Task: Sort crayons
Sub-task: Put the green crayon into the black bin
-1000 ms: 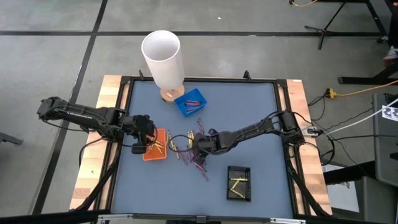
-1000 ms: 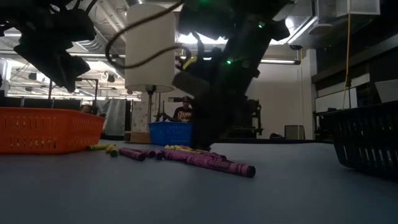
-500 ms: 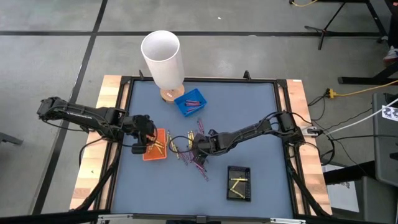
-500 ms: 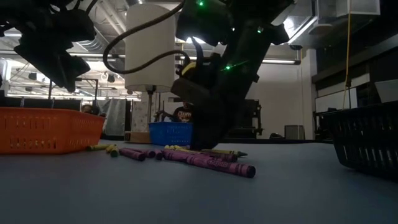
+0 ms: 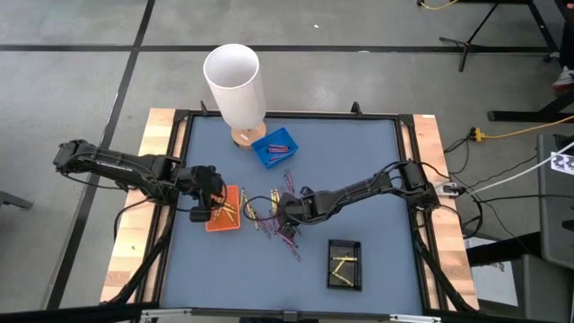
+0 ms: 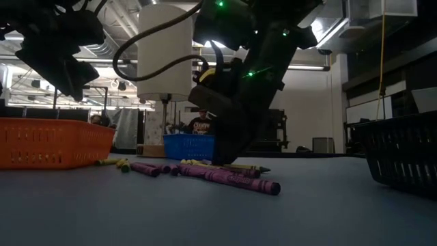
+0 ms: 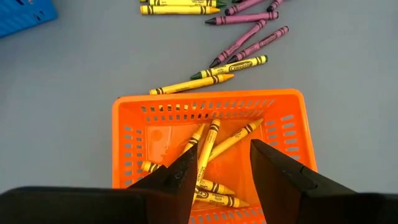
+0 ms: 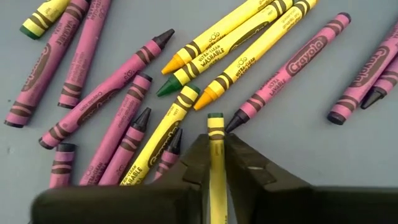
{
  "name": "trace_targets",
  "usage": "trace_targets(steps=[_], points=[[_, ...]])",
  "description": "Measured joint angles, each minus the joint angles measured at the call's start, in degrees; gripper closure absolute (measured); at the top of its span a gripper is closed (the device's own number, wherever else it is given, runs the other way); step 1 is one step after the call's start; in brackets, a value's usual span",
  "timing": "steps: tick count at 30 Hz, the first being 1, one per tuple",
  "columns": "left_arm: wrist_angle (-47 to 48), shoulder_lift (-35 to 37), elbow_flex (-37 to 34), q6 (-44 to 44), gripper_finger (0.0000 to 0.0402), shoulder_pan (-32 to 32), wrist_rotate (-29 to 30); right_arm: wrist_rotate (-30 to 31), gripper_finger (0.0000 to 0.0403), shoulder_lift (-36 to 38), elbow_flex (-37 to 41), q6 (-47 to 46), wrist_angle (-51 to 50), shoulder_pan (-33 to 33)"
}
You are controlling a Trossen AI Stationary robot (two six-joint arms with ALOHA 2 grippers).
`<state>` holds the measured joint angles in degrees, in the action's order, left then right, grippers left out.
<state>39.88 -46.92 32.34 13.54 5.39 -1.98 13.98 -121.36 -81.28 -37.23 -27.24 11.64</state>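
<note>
Worktop (image 5: 359,161): blue-grey surface inside a dark frame, wooden strips on both long sides, grey floor around it.
Crayons (image 5: 278,220): loose scatter of yellow and purple-pink sticks near the middle of the worktop, lying flat, many touching or crossing; more lie inside the trays.
Orange tray (image 5: 224,209): left of the scatter, holding several yellow crayons crossed over one another.
Blue tray (image 5: 274,147): toward the far edge, beside the white cylinder, with purple crayons in it.
Black tray (image 5: 344,263): near side, right of centre, with yellow crayons inside.
White cylinder (image 5: 235,83): upright on a round wooden base at the far edge of the worktop.
Left end effector (image 7: 222,163): above the orange tray, fingers spread apart, nothing between them.
Right end effector (image 8: 216,163): down at the crayon scatter, fingers clenched on a yellow crayon (image 8: 216,149) with a green tip that lies lengthwise between them and points out toward the pile.
Neighbours of the gripped crayon: another yellow crayon and a purple one lie just beside its tip.
Background: low view shows a room with ceiling lights and a person (image 6: 201,124) seated far behind the worktop.
</note>
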Motion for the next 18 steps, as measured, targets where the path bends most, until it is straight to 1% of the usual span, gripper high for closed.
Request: trace_targets(steps=[6, 12, 15, 18], points=[[0.0, 0.0, 0.0, 0.0, 0.0271, 0.0, 0.0, 0.0, 0.0381, 0.0, 0.02, 0.21, 0.02, 0.0], [0.0, 0.0, 0.0, 0.0, 0.0271, 0.01, 0.0, -0.15, 0.0378, -0.02, 0.04, 0.21, 0.07, -0.02], [0.0, 0.0, 0.0, 0.0, 0.0271, 0.02, 0.0, -1.59, 0.0378, 0.23, 0.01, 0.23, -0.02, -0.09], [0.0, 0.0, 0.0, 0.0, 0.0271, 0.02, 0.0, -2.9, 0.0378, 0.11, -2.0, 1.01, -3.18, -0.15]])
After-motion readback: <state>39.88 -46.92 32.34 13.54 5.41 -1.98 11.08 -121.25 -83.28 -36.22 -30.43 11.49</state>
